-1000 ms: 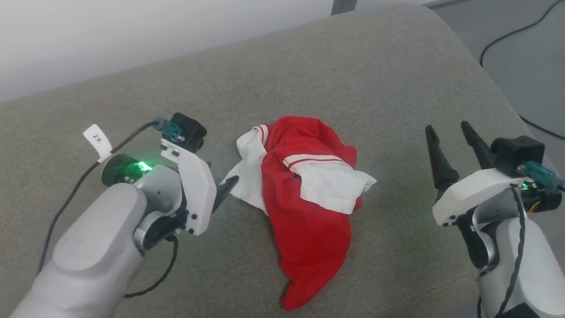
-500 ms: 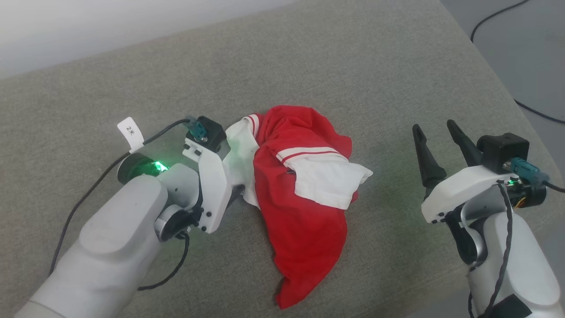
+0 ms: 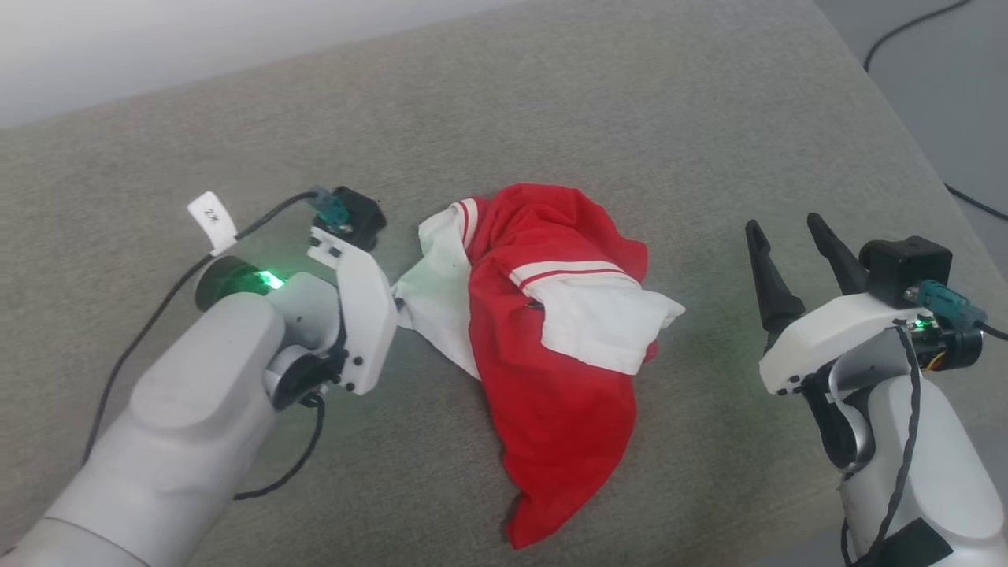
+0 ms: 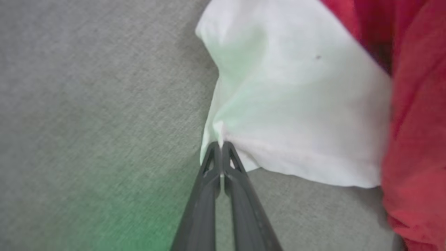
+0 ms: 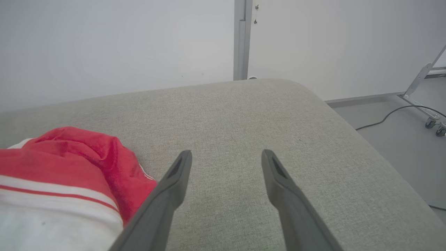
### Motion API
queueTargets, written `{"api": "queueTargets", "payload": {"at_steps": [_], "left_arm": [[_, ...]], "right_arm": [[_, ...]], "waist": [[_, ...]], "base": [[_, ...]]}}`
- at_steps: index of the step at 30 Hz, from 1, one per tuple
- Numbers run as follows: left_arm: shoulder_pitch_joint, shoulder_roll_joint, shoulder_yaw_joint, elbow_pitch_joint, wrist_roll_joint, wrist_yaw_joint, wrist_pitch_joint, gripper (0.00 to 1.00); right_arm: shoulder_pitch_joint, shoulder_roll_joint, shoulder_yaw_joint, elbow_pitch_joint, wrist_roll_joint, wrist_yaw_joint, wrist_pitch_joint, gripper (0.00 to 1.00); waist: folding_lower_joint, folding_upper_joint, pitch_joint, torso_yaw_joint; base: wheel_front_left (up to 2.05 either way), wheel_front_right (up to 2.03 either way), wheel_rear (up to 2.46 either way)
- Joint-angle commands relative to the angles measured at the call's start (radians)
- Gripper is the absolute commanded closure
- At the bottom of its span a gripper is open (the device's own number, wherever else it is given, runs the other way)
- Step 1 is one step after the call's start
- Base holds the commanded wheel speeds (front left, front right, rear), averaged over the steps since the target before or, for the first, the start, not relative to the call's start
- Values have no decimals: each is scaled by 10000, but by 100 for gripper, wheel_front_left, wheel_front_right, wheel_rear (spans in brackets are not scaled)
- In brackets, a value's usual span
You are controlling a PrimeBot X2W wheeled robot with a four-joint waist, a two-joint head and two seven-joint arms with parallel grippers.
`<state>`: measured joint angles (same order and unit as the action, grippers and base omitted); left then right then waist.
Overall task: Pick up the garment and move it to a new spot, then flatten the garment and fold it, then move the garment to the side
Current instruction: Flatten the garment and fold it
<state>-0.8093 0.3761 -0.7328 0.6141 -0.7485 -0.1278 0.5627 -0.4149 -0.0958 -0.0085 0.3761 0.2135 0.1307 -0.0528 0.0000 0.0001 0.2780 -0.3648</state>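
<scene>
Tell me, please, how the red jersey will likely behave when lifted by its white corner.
The jersey lies crumpled in soft folds, so it will probably hang limp and unfurl. Its thin-looking fabric suggests it is light. The left pincer is shut on only a small tip of the white panel, so it might slip out under a quick pull.

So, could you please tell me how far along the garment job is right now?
Nothing is finished yet: the garment lies crumpled on the grey cushion. In hand: the left hand is shut on its white edge, the first pick-up. The right hand hangs open, apart from it. Left: lifting, moving, flattening, folding, setting aside.
</scene>
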Motion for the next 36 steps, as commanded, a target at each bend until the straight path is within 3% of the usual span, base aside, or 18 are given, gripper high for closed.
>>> {"api": "queueTargets", "payload": {"at_steps": [1, 10, 19, 28, 31, 35, 36], "left_arm": [[-104, 246, 2, 124, 69, 30, -51, 100], [142, 801, 417, 37, -245, 166, -401, 100], [577, 1880, 1014, -3, -429, 491, -767, 100], [1285, 3112, 1614, 263, -628, 1083, -1101, 100], [1472, 3252, 1723, 412, -710, 1196, -1226, 100], [1669, 3034, 1862, 665, -967, 1294, -1421, 100], [1702, 2955, 1846, 722, -961, 1298, -1453, 92]], "right_arm": [[27, -36, -69, 26, -33, 1, -36, 0], [273, -167, -241, -53, -203, 1, 88, 0], [579, -325, -416, -306, -319, 1, 315, 0], [721, -464, -473, -727, -429, 1, 643, 0], [733, -471, -480, -845, -410, 1, 722, 0], [706, -434, -422, -979, -421, 1, 804, 0], [691, -452, -409, -994, -416, 1, 829, 0]], "waist": [[0, -1, -65, 160], [0, -1, -398, 852], [0, -1, -729, 1531], [0, -1, -843, 2074], [0, -1, -800, 2184], [0, -1, -744, 2279], [0, -1, -735, 2299]], "base": [[0, 0, 0], [0, 0, 0], [0, 0, 0], [0, 0, 0], [0, 0, 0], [0, 0, 0], [0, 0, 0]]}}
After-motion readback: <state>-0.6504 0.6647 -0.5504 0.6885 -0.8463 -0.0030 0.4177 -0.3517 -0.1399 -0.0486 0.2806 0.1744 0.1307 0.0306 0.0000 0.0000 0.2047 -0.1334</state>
